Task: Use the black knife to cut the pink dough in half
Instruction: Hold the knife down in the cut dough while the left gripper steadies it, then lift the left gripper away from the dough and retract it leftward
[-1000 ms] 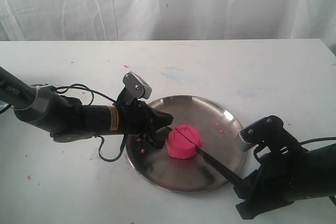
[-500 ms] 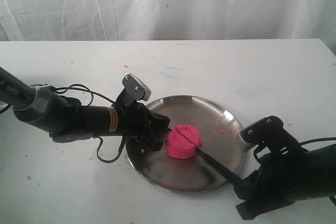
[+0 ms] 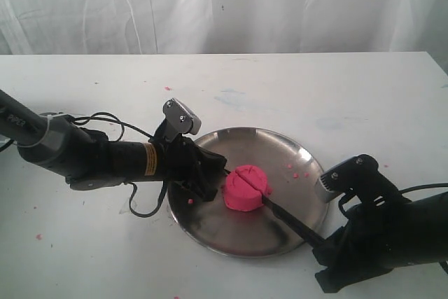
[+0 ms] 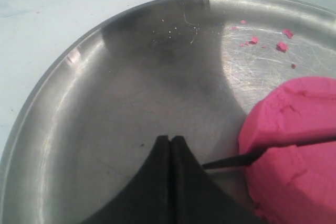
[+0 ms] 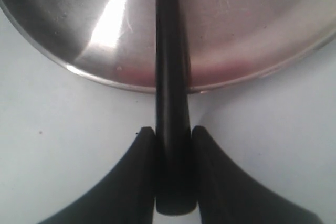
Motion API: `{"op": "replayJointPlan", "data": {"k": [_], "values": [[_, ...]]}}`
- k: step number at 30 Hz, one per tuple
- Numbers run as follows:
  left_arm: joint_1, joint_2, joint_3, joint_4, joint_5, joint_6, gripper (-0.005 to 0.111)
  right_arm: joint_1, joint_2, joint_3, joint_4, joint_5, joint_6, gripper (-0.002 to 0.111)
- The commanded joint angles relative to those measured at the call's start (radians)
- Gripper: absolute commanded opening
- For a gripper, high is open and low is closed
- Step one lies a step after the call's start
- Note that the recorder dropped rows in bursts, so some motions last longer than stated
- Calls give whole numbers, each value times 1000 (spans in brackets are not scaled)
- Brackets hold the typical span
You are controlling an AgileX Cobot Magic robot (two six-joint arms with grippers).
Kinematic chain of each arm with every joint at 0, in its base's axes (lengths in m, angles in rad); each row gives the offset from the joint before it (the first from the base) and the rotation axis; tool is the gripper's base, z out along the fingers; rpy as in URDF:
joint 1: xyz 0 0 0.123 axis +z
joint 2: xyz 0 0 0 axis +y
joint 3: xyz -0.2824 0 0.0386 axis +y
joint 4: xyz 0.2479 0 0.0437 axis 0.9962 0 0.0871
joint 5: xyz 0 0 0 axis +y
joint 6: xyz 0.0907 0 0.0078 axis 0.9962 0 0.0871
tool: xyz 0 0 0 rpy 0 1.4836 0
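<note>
Step in hand: cutting. Black knife, clamped in right end effector, is sunk across pink dough at centre of steel plate. Left end effector, pressed together, lies low beside dough. Next: press blade fully through.

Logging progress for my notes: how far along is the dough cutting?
Done: the right gripper is shut on the black knife, and its blade is sunk across the pink dough on the steel plate. In hand: the cut. The left gripper rests shut beside it. Left: the halves aren't visibly separated.
</note>
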State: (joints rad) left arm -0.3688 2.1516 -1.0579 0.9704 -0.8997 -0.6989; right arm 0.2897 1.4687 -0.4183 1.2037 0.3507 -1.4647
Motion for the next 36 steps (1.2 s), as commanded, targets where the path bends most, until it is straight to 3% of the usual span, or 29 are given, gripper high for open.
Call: {"op": "replayJointPlan", "data": {"k": [1, 9, 14, 36], "values": [[-3, 6, 9, 16, 15, 5, 0, 1, 2, 0, 8, -19, 2, 0], [18, -38, 9, -32, -68, 51, 0, 1, 2, 0, 8, -16, 2, 0], [18, -5, 9, -47, -203, 56, 0, 1, 2, 0, 8, -16, 2, 0], [18, 106, 9, -73, -198, 74, 0, 1, 2, 0, 12, -18, 2, 0]]}}
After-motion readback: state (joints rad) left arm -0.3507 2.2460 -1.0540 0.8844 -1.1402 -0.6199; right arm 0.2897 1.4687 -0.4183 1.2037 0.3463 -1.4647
